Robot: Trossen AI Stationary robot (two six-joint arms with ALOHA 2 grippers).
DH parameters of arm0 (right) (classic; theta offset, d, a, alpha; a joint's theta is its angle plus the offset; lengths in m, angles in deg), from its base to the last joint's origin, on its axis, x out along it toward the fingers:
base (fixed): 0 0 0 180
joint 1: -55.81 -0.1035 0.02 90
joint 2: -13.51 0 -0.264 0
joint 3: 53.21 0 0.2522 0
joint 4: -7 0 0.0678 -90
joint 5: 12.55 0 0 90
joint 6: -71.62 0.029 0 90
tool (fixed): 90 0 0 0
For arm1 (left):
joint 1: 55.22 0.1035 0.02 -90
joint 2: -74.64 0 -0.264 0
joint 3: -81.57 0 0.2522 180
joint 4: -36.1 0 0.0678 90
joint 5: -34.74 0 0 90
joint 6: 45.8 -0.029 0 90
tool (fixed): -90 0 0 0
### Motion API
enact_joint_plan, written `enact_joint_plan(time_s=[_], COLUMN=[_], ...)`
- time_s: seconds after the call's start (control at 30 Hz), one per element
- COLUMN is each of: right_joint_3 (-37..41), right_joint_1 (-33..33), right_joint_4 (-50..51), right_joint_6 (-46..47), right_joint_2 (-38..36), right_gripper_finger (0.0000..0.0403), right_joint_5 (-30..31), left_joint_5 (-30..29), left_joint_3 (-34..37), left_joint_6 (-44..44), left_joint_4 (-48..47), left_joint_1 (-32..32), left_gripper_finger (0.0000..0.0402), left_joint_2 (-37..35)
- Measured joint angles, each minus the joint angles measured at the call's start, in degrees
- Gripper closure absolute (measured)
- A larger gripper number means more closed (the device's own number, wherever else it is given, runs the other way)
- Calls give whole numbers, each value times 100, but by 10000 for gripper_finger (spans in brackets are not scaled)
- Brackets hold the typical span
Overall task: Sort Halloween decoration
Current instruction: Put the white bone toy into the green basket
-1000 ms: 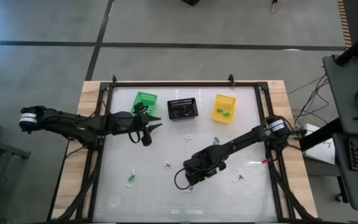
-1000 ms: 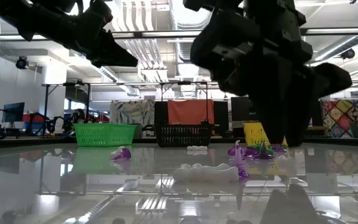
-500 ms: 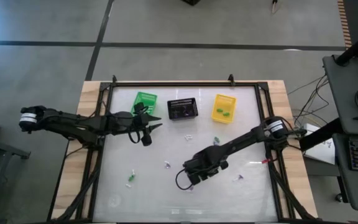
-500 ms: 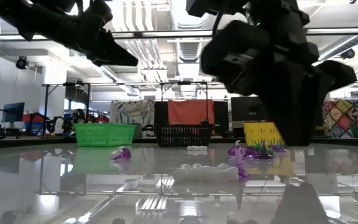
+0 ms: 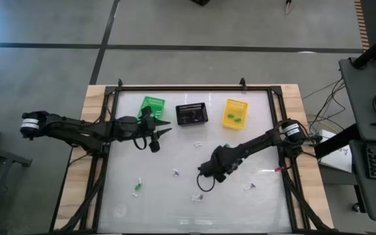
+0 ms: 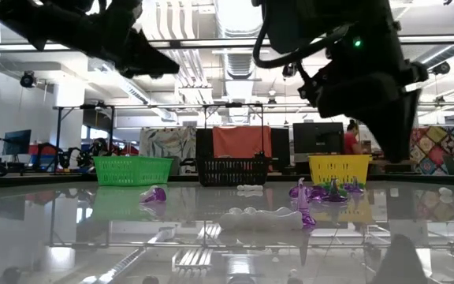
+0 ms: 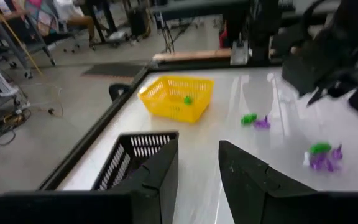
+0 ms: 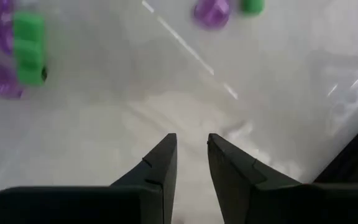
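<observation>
Since a moment ago the right gripper [image 5: 204, 183] has lifted away toward mid-table, fingers narrowly parted and empty; it should move further toward the far side, short of the black basket, closing low; the left gripper [image 5: 164, 126] waits half-open by the green basket [image 5: 151, 104].

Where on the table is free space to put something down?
Free: the near left corner of the table, beyond the green trinket. Crowded: the far edge, with the green basket, black basket and yellow basket.
</observation>
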Motion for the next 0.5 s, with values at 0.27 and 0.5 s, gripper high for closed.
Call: enact_joint_plan(time_s=[0.27, 0.5], right_joint_3=[74, 726], right_joint_1=[236, 623], right_joint_4=[12, -153], right_joint_6=[-1137, -1528], right_joint_2=[-156, -870], right_gripper_finger=[315, 323], right_joint_5=[449, 737], left_joint_5=[1, -5], left_joint_3=[-324, -461], left_joint_6=[-171, -274], left_joint_4=[288, 340], left_joint_1=[4, 4], left_gripper_finger=[303, 303], left_joint_2=[0, 0])
